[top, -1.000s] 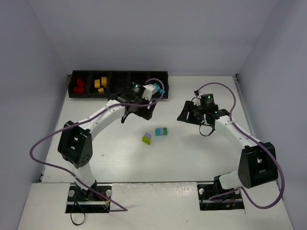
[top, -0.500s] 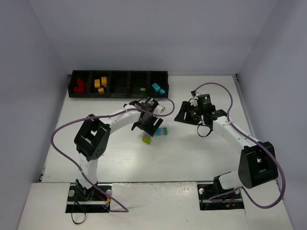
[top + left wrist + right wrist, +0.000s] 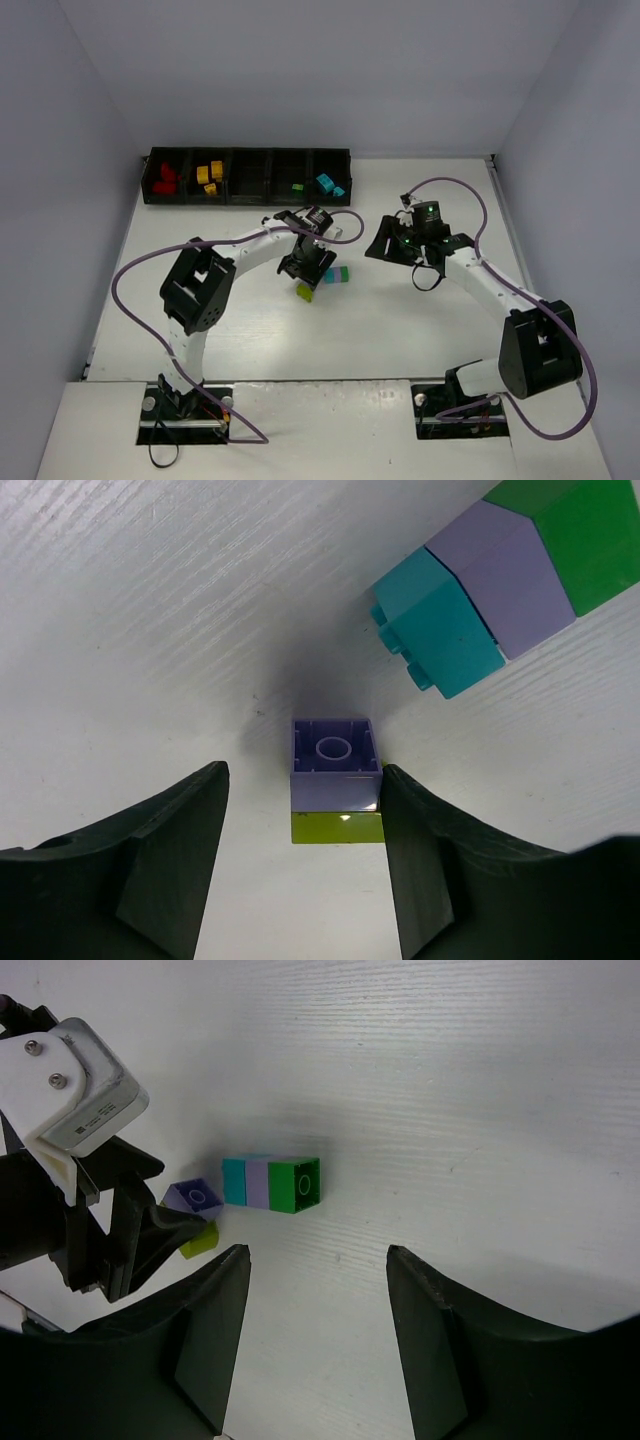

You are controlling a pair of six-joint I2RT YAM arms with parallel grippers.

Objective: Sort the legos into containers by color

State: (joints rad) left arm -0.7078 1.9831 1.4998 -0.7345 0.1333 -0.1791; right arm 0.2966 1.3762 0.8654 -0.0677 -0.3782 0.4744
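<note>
A small lilac-on-lime lego (image 3: 336, 780) lies on the white table between my left gripper's (image 3: 302, 780) fingers. The right finger (image 3: 420, 860) touches its side and the left finger stands apart from it, so the jaws are open around it. From above, the left gripper (image 3: 309, 278) hovers over this lego (image 3: 305, 292). A cyan-lilac-green lego (image 3: 337, 274) lies just to its right, also visible as the three-coloured lego (image 3: 270, 1184). My right gripper (image 3: 318, 1255) hangs open and empty above the table, right of both legos. The black containers (image 3: 248, 163) sit at the back left.
The tray compartments hold red legos (image 3: 165, 178), yellow legos (image 3: 208, 175), a green lego (image 3: 297, 187) and cyan legos (image 3: 326, 184); the middle one looks dark and I cannot tell its contents. Grey walls close in the table on three sides.
My left arm swung from the tray's right end down to the lilac-on-lime lego, and its jaws narrowed around it. The right gripper barely moved.
</note>
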